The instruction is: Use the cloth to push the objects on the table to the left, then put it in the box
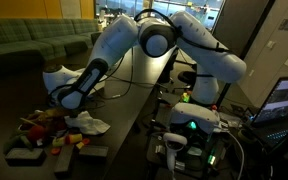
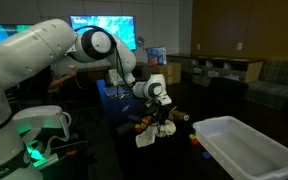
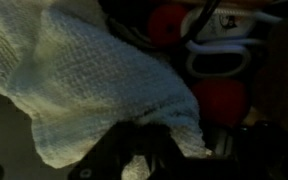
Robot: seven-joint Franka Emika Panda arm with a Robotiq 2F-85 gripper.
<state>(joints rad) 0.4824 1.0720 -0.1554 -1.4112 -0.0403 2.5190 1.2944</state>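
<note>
White waffle-knit cloth (image 3: 94, 75), soft and crumpled, is pinched in the closed dark gripper (image 3: 144, 137) and drapes just beyond its fingers. Past the cloth sit round red objects (image 3: 219, 97). Farther off stands a white rectangular plastic box (image 2: 246, 150).

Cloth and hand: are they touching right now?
Touching. The wrist view shows the white cloth pinched in the hand; in an exterior view the cloth hangs from it.
</note>
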